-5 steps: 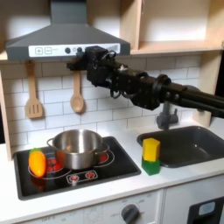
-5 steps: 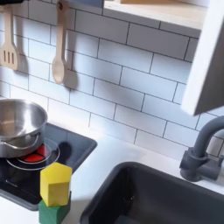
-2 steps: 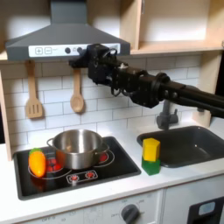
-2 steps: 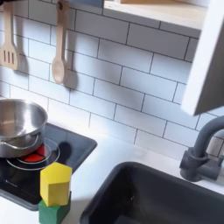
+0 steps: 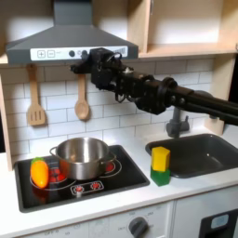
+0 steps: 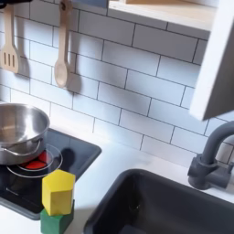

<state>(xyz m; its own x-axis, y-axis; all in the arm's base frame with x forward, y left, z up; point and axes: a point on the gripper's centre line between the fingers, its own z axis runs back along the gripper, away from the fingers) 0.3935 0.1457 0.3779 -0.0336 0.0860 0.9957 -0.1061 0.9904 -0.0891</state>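
So the gripper [image 5: 82,63] is way up high in the first exterior view, right under the range hood [image 5: 70,37] and hanging over the pot [image 5: 81,156], with the black arm [image 5: 172,93] stretching off toward the first exterior view's right. Honestly I can't tell if its jaws are apart or closed, it's just a dark blob against the hood from here, and I don't see anything in it. Closest thing to it is the wooden spoon [image 5: 82,100] hanging on the tile wall just below, up behind the pot, and a wooden spatula [image 5: 35,97] hangs to the first exterior view's left of that. The pot sits on the black stovetop [image 5: 130,174], on a red burner. An orange and yellow thing [image 5: 39,172], can't make out what it is, lies on the stovetop just to the first exterior view's left of the pot. A yellow block on a green block [image 5: 161,165] stands to the first exterior view's right of the pot, at the stovetop's edge, between it and the sink [image 5: 216,158]. In the second exterior view you get the same stack [image 6: 57,204] near the pot [image 6: 18,128], with the faucet [image 6: 212,163] at the second exterior view's right.
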